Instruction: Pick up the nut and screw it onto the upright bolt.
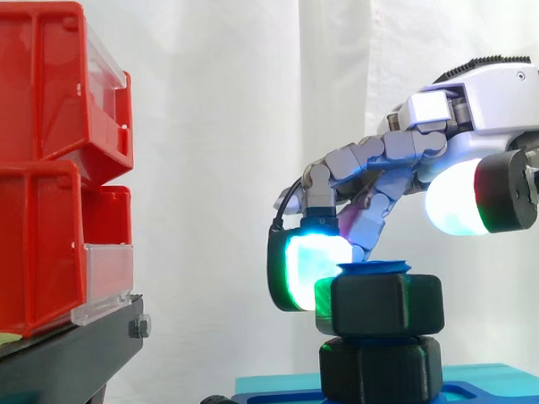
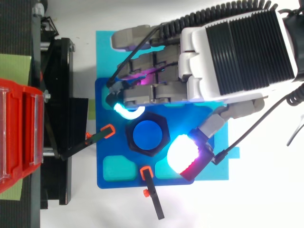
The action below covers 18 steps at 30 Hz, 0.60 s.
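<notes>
Fingers [image 1: 308, 270] of the hand [image 1: 480, 103] curl down onto the black hexagonal plastic nut [image 1: 386, 304], cyan pad against its left face. The thumb pad sits higher and off to the right, clear of it. You've got the nut on the blue upright bolt [image 2: 147, 135], bolt end just showing above it, over a second black hex block [image 1: 380, 369] on the dark blue base plate [image 2: 99, 152]. Orange-tipped clamps [image 2: 107, 132] sit at the plate's left and bottom edges. The black stand [image 1: 62, 363] with red bins [image 1: 35, 158] is to the left, with open room between it and the nut.
</notes>
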### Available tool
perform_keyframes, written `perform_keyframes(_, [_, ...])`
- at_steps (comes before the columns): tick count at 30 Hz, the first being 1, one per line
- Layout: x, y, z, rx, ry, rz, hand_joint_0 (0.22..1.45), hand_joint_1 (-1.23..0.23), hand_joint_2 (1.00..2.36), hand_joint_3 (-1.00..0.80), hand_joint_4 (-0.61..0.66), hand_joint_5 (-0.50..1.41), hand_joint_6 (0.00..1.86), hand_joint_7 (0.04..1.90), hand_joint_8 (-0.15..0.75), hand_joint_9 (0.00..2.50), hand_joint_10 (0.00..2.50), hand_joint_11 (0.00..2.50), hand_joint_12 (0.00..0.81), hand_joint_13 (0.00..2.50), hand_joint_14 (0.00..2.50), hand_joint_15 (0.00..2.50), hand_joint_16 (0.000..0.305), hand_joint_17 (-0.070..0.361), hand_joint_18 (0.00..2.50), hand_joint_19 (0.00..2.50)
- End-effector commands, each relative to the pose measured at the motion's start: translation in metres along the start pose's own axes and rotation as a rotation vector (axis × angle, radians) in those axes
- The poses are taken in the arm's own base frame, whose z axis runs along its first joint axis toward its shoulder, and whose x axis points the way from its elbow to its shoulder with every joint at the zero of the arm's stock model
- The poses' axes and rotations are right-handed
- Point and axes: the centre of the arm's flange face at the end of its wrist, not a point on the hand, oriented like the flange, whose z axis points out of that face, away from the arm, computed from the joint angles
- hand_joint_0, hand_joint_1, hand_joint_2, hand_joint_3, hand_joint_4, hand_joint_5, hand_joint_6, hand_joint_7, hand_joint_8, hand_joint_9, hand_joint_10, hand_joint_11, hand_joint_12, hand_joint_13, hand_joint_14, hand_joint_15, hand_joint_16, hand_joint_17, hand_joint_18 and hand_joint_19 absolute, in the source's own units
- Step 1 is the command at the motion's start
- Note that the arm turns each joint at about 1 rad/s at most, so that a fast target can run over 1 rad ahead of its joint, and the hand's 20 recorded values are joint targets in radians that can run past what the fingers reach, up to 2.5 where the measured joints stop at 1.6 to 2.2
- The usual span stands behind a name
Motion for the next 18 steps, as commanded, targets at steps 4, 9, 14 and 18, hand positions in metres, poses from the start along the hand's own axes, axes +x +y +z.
perform_keyframes(4, [-0.001, -0.008, -0.004, 0.005, -0.003, -0.003, 0.47, -0.28, 1.0, -0.5, 0.09, 0.05, 0.57, 1.52, 0.22, 0.95, 0.0, 0.0, 0.185, 0.82, 0.0, 0.0, 0.014, 0.031, 0.4, 0.0])
perform_keyframes(9, [-0.003, -0.017, -0.01, 0.005, -0.006, -0.012, 0.48, -0.27, 1.0, -0.5, 0.06, 0.05, 0.66, 1.33, 0.218, 1.16, 0.0, 0.0, 0.141, 1.0, 0.0, 0.0, 0.01, 0.022, 0.56, 0.0])
perform_keyframes(14, [-0.007, -0.023, -0.014, -0.004, -0.005, -0.025, 0.49, -0.27, 1.0, -0.5, 0.07, 0.05, 0.6, 1.46, 0.227, 1.19, 0.0, 0.0, 0.149, 0.99, 0.0, 0.0, 0.01, 0.023, 0.57, 0.0])
perform_keyframes(18, [-0.022, -0.03, -0.017, -0.004, -0.007, -0.042, 0.48, -0.27, 1.0, -0.5, 0.16, 0.02, 0.54, 1.55, 0.253, 1.08, 0.0, 0.0, 0.173, 0.92, 0.0, 0.0, 0.014, 0.031, 0.54, 0.0])
